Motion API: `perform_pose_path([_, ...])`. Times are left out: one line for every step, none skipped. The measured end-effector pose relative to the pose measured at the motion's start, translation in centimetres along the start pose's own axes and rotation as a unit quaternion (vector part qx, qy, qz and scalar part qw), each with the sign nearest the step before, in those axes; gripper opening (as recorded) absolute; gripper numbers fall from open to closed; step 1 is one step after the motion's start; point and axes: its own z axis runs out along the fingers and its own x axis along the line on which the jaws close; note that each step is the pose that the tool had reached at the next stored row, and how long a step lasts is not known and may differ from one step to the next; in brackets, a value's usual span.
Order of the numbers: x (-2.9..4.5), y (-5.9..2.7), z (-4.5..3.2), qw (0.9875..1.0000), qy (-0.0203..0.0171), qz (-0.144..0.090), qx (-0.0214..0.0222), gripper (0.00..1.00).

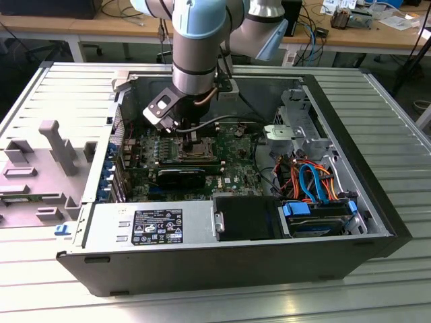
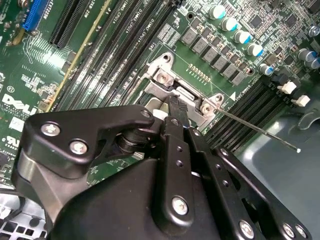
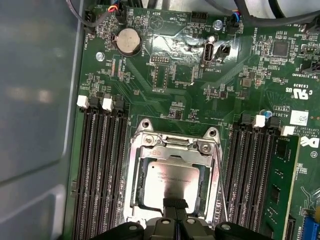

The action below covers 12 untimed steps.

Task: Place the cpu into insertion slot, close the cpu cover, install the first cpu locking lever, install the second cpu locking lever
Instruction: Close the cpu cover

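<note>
Since the cpu (image 3: 172, 180) is judged to be a thin, light, rigid chip with a delicate underside, it is best taken by its opposite edges only and pressed, if at all, flat on its grey metal top. It is seen in the first wrist view lying flat inside the insertion slot (image 3: 145, 124), framed by the silvery cpu cover (image 3: 134, 175), which appears to be lowered over it. The end effector (image 3: 175, 212) is set at the slot's edge, its 2 fingers brought together with no gap visible and nothing seen between them; whether the tips touch the chip cannot be told. 1 thin wire locking lever (image 2: 260, 131) is shown in the second wrist view sticking out from the slot, unlatched; it is judged springy and best held near its free end.
</note>
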Motion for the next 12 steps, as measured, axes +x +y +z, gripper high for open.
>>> perform_pose_path([-0.01, 0.00, 0.01, 1.0000, 0.0000, 0.000, 0.0000, 0.11])
perform_pose_path([-0.01, 0.01, 0.05, 1.0000, -0.0007, 0.000, 0.0000, 0.11])
perform_pose_path([-0.01, 0.01, 0.08, 1.0000, -0.0011, 0.000, 0.0002, 0.11])
perform_pose_path([-0.01, 0.01, 0.09, 1.0000, -0.0010, 0.000, 0.0001, 0.11])
perform_pose_path([0.00, 0.01, 0.00, 1.0000, -0.0008, 0.000, 0.0000, 0.11])
perform_pose_path([0.00, 0.00, -0.12, 1.0000, -0.0008, 0.000, 0.0000, 0.11])
perform_pose_path([0.00, -0.01, -0.22, 1.0000, -0.0008, 0.000, 0.0001, 0.11])
perform_pose_path([-0.04, -0.07, -0.27, 1.0000, -0.0003, -0.001, -0.0001, 0.11])
perform_pose_path([-0.16, -0.11, -0.28, 1.0000, 0.0005, -0.001, -0.0001, 0.11])
perform_pose_path([-0.36, -0.14, -0.26, 1.0000, 0.0014, -0.001, -0.0002, 0.11])
perform_pose_path([-0.44, -0.14, -0.19, 1.0000, 0.0015, -0.002, -0.0003, 0.11])
perform_pose_path([-0.50, -0.14, -0.09, 1.0000, 0.0014, -0.003, -0.0002, 0.11])
